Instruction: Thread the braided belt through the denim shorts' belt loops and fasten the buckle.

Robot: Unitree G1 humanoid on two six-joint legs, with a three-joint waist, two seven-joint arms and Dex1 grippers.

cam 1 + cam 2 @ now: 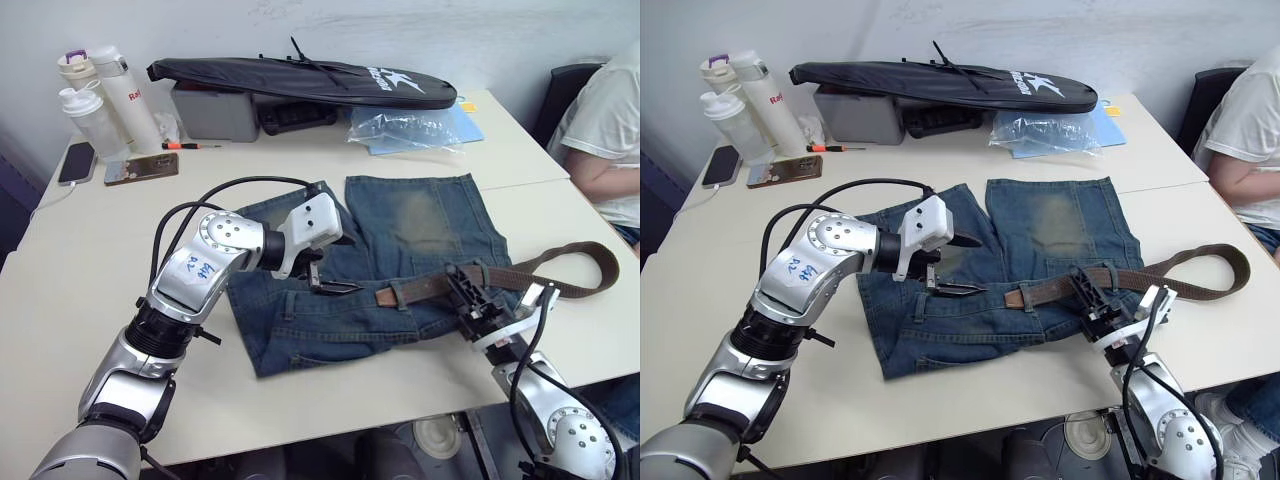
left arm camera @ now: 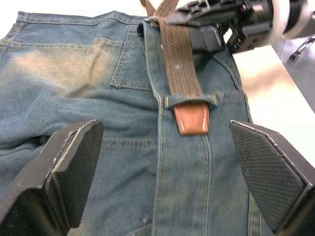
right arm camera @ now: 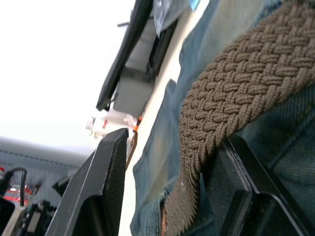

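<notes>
The denim shorts lie flat in the middle of the table, waistband toward me. The braided belt runs along the waistband and curls in a loop off to the right. Its tan leather tip pokes out from under one of the belt loops. My left gripper hovers open just left of that tip, both pads wide apart over the denim. My right gripper is half open and closing, with the woven strap between its fingers, resting against one of them. The buckle is hidden.
A black racket bag lies over a grey box at the back. Bottles, two phones and a plastic bag are there too. A person sits at the right edge.
</notes>
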